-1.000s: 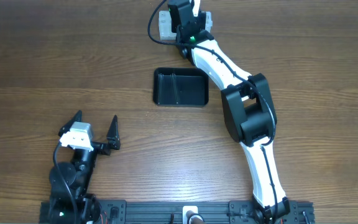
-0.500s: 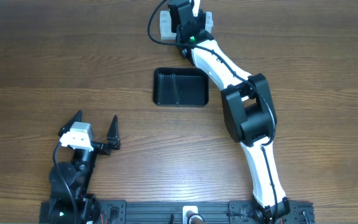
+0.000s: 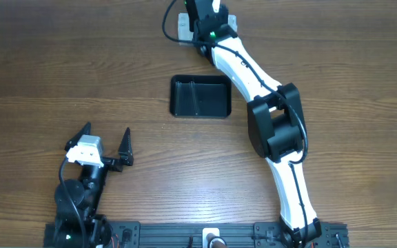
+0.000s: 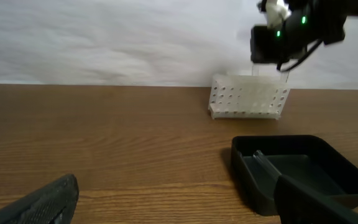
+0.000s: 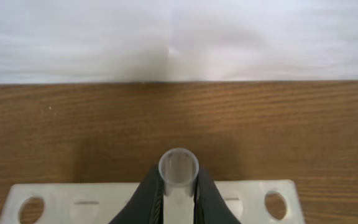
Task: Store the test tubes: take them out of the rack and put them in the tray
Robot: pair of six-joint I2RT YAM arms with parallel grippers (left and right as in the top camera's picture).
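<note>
The right gripper (image 5: 178,194), jaws pinched on 1 test tube (image 5: 178,167), has lifted over the last 0.5 s, drawing it from the rack (image 5: 250,208) beneath them, tray (image 3: 200,98) next, while the left gripper (image 3: 107,131) gapes wide, empty.

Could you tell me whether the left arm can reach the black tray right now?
Probably yes: nothing stands between the open left hand and the tray, and the right hand is at the rack.
</note>
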